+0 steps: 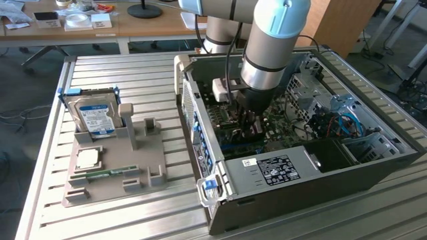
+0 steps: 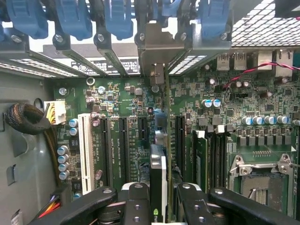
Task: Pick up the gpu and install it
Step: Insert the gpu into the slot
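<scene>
Inside the open computer case, my gripper hangs low over the green motherboard. In the wrist view the gripper is shut on the gpu, which appears edge-on as a thin upright card between the black fingers. The gpu's silver end bracket stands against the case's rear slot openings, under the blue latches. The card runs along the gap between the black expansion slots. Whether its lower edge sits in a slot is hidden.
A grey parts holder on the slatted table at the exterior view's left carries a silver hard drive with a blue label, a processor chip and a green memory stick. In the case are the power supply, a white slot and the processor socket.
</scene>
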You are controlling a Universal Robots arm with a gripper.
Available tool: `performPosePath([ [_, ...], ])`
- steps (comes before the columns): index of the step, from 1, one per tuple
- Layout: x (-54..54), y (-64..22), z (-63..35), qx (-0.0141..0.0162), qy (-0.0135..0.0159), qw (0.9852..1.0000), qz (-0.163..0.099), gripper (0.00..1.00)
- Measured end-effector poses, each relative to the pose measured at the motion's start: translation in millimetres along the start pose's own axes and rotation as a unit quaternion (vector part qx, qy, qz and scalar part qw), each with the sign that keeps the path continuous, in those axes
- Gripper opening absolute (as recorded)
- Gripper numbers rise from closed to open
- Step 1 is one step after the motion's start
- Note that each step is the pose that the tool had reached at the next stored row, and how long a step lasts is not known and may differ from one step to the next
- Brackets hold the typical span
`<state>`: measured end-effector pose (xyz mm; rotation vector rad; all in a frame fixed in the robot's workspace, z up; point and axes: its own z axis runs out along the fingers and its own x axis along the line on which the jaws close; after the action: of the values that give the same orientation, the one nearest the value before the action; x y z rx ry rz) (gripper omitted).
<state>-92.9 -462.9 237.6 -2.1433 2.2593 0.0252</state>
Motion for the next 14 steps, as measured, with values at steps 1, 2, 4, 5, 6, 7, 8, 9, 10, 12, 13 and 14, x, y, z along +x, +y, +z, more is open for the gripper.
performPosePath([
  [1, 0.0, 0.2, 0.6, 0.0001, -0.0004, 1.0000, 0.000, 0.27],
  [2, 0.0, 0.3, 0.6, 0.0001, -0.0003, 1.0000, 0.000, 0.27],
  [4, 0.0, 0.5, 0.6, 0.0001, -0.0003, 1.0000, 0.000, 0.27],
  [5, 0.0, 0.5, 0.6, 0.0001, -0.0003, 1.0000, 0.000, 0.27],
  [6, 0.0, 0.6, 0.6, 0.0001, -0.0002, 1.0000, 0.000, 0.27],
  [7, 0.0, 0.6, 0.6, 0.0000, -0.0002, 1.0000, 0.000, 0.27],
  [8, 0.0, 0.7, 0.5, 0.0000, -0.0002, 1.0000, 0.000, 0.27],
  [9, 0.0, 0.7, 0.5, 0.0000, -0.0002, 1.0000, 0.000, 0.27],
  [10, 0.0, 0.7, 0.5, 0.0000, -0.0002, 1.0000, 0.000, 0.27],
  [12, 0.0, 0.8, 0.7, 0.0000, -0.0001, 1.0000, 0.000, 0.27],
  [13, 0.1, 0.8, 0.7, 0.0000, -0.0001, 1.0000, 0.000, 0.27],
  [14, 0.0, 0.8, 0.7, -0.0001, -0.0001, 1.0000, 0.000, 0.27],
])
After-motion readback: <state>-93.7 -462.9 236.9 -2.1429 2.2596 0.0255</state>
